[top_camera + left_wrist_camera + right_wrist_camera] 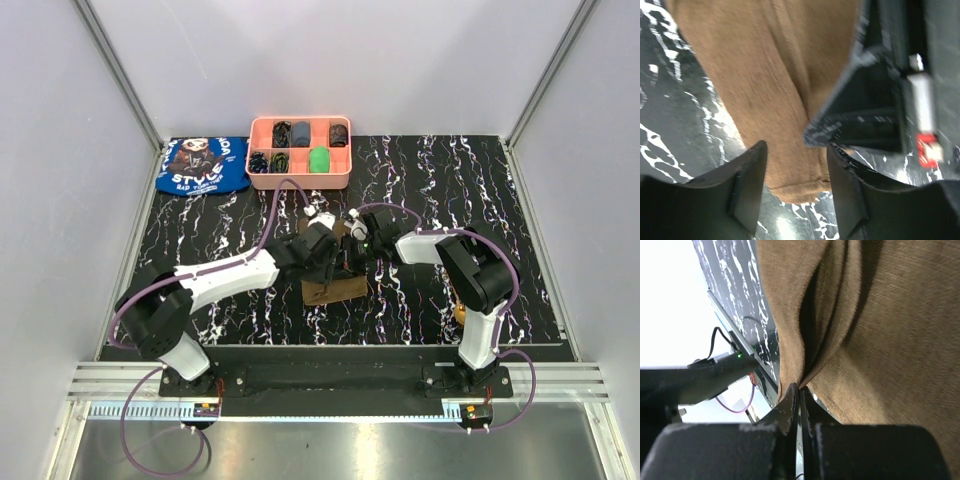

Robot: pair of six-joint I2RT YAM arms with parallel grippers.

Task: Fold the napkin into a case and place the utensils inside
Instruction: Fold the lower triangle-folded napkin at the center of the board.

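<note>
Pinching napkin point(890, 340), right end effector point(799, 390) clamps; left end effector point(796, 150) gapes.

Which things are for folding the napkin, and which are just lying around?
For the job: brown napkin; right gripper, pinching it; left gripper, open at its edge.
Just lying about: pink compartment tray; blue printed cloth.

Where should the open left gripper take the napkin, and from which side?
Probably the narrow folded end of the napkin, coming down from above with a finger on each side. That end sits between the fingers of the open left gripper and is slimmer than their gap; the right gripper holds a gathered edge elsewhere.
</note>
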